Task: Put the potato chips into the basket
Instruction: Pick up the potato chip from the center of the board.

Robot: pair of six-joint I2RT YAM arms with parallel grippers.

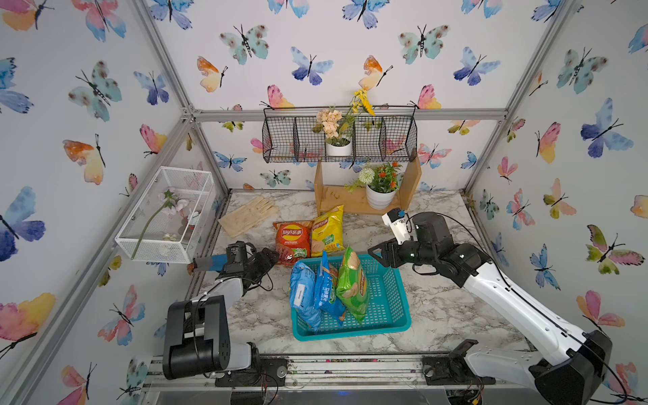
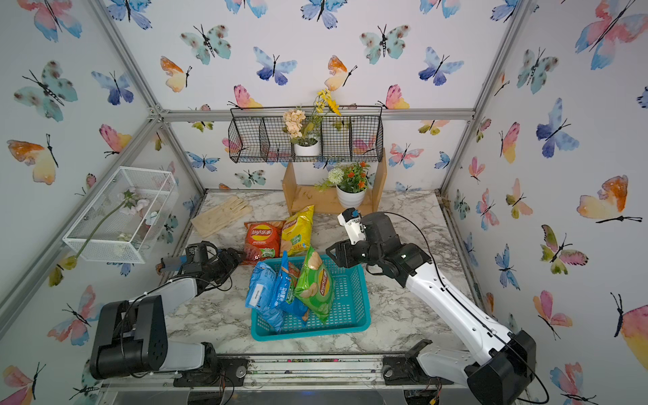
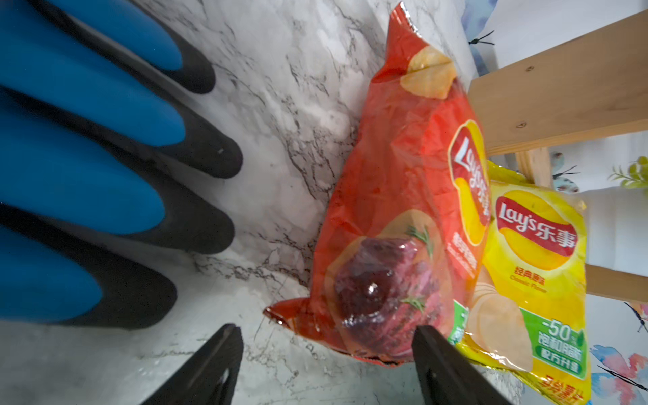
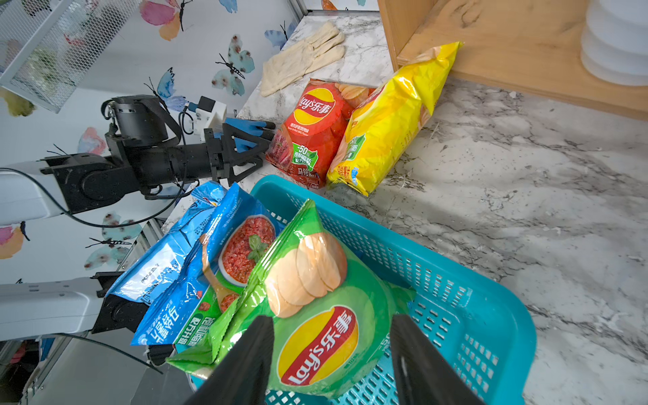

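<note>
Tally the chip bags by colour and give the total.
Blue bags: 2
Green bag: 1
Red bag: 1
Yellow bag: 1
Total: 5

The red bag (image 4: 312, 129) carries "Lay's 乐事" in its logo and "-50%" on a green patch. The yellow bag (image 3: 536, 252), just right of it, shows the same logo, "经典原味", "Classic Flavor" and "-50%". Nearer, the green bag (image 4: 315, 336) reads "Lay's 乐事"; the white Chinese lettering on the blue bag (image 4: 168, 322) to its left cannot be read for certain.
</note>
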